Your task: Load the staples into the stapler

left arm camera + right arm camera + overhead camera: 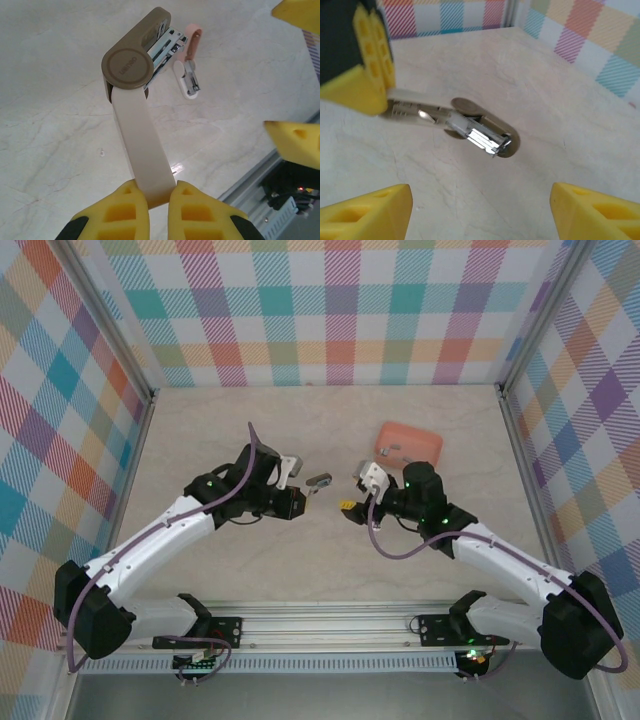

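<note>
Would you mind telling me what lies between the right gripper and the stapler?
Just bare table lies between the right gripper and the stapler, as the right wrist view shows.

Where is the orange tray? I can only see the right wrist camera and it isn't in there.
Observer: The top camera shows the tray on the table, on the far side of your right claw and a bit to its right.
Operator: Is anything in it?
Observer: A small grey bit lies at the tray's left end. It may be the staples, but it is too small to tell.
Operator: Is the other claw really gripping the stapler?
Observer: The left wrist camera shows the left claw shut on the pale bottom end of the stapler, one finger on each side.
</note>
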Robot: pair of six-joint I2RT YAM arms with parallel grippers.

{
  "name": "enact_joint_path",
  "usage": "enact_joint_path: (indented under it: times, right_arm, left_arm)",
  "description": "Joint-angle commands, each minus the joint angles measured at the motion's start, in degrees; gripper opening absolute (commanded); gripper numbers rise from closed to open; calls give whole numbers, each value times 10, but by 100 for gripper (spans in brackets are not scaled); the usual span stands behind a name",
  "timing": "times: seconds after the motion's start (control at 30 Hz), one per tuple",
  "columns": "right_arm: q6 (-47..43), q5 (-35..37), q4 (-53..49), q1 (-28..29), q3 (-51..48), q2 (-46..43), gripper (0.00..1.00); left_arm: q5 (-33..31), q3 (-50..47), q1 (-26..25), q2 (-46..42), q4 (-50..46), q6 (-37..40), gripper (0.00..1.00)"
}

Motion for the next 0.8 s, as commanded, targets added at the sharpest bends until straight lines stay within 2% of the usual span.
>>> enact_joint_path:
  times: [0.0,0.13,0.23,0.43,0.77]
  right_arm:
    - [-172,-55,-25,4,31,6,73]
    - [-328,-69,-28,24,27,19,69]
    - [-390,-71,-24,38,33,38,67]
    - [-428,-59,30,68,53,88,65]
    - [-435,-66,88,76,84,152,62]
  left_arm:
    - [38,28,-3,7,-25,0,6]
    - [52,34,-3,12,-34,0,6]
    - [57,35,-3,13,-37,0,6]
    - [66,42,-3,17,-41,0,6]
    - [76,48,-3,21,-44,-1,6]
